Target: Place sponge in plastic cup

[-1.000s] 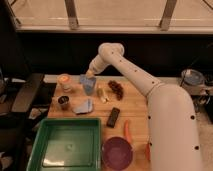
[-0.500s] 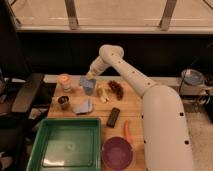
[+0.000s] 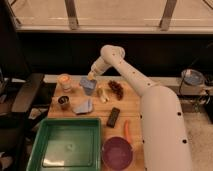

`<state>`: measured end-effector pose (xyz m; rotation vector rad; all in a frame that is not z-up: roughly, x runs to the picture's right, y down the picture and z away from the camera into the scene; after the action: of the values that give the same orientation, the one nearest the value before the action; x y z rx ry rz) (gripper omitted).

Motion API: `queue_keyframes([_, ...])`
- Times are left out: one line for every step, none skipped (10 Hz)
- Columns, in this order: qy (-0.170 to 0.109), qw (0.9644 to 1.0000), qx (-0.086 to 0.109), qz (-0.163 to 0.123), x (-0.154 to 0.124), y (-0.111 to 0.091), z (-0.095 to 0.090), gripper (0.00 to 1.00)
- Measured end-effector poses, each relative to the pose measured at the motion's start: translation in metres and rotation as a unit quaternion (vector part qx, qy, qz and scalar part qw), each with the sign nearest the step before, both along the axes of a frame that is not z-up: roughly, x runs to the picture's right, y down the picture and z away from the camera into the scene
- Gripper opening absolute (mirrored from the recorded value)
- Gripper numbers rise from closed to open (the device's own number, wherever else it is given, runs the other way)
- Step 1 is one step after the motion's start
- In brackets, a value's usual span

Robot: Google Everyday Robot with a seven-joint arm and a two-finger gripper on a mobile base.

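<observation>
Your gripper (image 3: 92, 76) is hanging right over the plastic cup (image 3: 89, 86) at the far side of the wooden table (image 3: 135, 107), arm (image 3: 131, 75) bent down to it from the right. Can't tell you what the tool is doing, or whether it has anything in it. The sponge isn't something you can pick out from here. Left of the cup there's an orange-and-white cup (image 3: 64, 81), and the folded blue cloth (image 3: 83, 106) lies nearer, with the green tray (image 3: 65, 145) nearest.
</observation>
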<state>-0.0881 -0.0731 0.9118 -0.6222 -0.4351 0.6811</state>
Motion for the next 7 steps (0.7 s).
queue_keyframes([0.001, 1.0, -0.001, 0.001, 0.0006, -0.0005, 0.0001, 0.47])
queue_keyframes([0.002, 1.0, -0.001, 0.002, 0.0021, -0.0011, 0.0002, 0.57])
queue_keyframes([0.002, 1.0, -0.001, 0.002, 0.0029, -0.0017, 0.0002, 0.65])
queue_keyframes([0.003, 1.0, -0.001, 0.002, 0.0032, -0.002, 0.0002, 0.74])
queue_keyframes([0.003, 1.0, -0.002, 0.002, 0.0036, -0.0019, 0.0002, 0.8])
queue_keyframes([0.003, 1.0, -0.003, 0.002, 0.004, -0.0017, 0.0001, 0.8])
queue_keyframes([0.003, 1.0, -0.004, 0.004, 0.0049, -0.0019, -0.0005, 0.8])
